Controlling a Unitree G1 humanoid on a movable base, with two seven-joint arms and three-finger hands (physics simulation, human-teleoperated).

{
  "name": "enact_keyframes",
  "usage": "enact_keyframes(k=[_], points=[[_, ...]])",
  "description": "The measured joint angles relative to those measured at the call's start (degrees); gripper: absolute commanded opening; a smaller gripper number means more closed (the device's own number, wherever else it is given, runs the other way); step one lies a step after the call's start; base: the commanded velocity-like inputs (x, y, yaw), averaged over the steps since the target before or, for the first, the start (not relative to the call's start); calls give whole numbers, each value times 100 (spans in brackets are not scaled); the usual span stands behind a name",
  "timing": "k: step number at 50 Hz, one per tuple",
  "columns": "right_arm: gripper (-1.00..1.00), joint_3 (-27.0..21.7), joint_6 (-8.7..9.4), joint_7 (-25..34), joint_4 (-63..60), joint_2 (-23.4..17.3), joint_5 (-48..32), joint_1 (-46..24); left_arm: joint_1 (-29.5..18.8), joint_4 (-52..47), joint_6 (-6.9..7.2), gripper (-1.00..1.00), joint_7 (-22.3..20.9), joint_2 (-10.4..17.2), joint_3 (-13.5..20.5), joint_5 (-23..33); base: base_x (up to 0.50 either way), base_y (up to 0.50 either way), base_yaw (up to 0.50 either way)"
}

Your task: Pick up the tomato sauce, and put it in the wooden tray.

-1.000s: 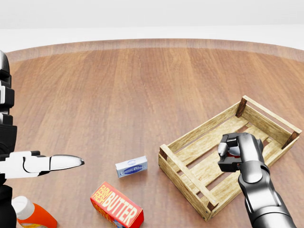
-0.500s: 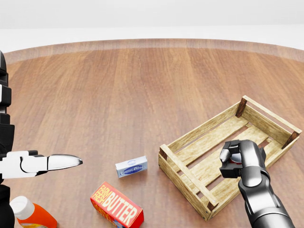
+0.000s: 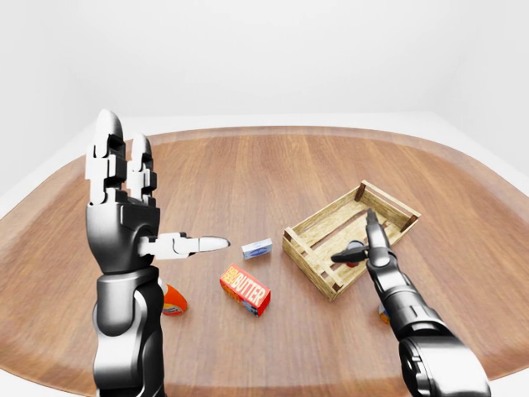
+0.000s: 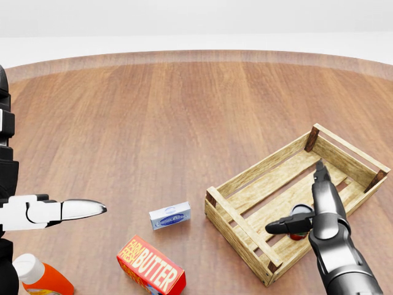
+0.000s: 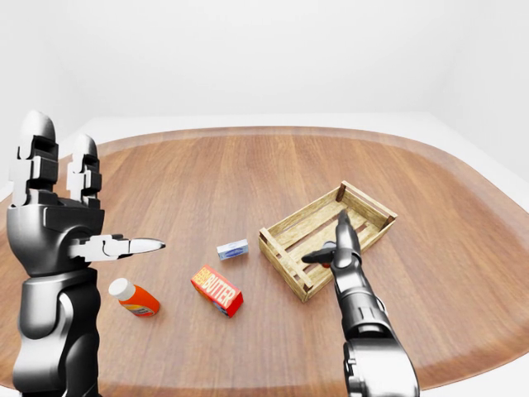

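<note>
The left hand (image 3: 124,219) is raised at the left of the left-eye view, fingers upright and spread, thumb pointing toward the right; it holds nothing. Below it on the round wooden table (image 4: 184,110) lies an orange bottle (image 5: 136,298) with a white cap, on its side. To its right, in the right-eye view, sits a red butter box (image 5: 218,290), lying flat and angled. Just above and right of that box rests a small white-and-blue carton (image 4: 169,216), apart from both the box and the crate.

The wooden tray (image 4: 255,181) (a slatted crate with dark corner posts) stands at the right of the head view, turned at an angle. The tomato sauce (image 4: 300,225) is inside it, on the slats near the lower right wall, seen only in part behind the hand; red and a dark top show.

The right hand (image 4: 307,206) is over the tray with fingers open: one points up the view, the thumb points left. It does not close on the tomato sauce; whether it touches it cannot be told.
</note>
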Motion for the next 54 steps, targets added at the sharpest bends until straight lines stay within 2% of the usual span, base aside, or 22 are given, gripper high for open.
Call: enact_keyframes(k=[8,18,35,54], points=[[100,-2,0,104,-326,-10,-16,42,-16,11,0,100,0,8,18,-16,0,0,0],[100,-5,0,598,-1564,-5,-261,300,-22,-9,0,100,9,11,18,-34,0,0,0],[100,-176,0,2263,-4747,-176,-1139,530,-23,-129,0,100,32,8,22,-69,0,0,0],[100,-240,0,4031,-7740,-801,-1810,-124,-42,-331,0,100,61,12,50,-132,0,0,0]])
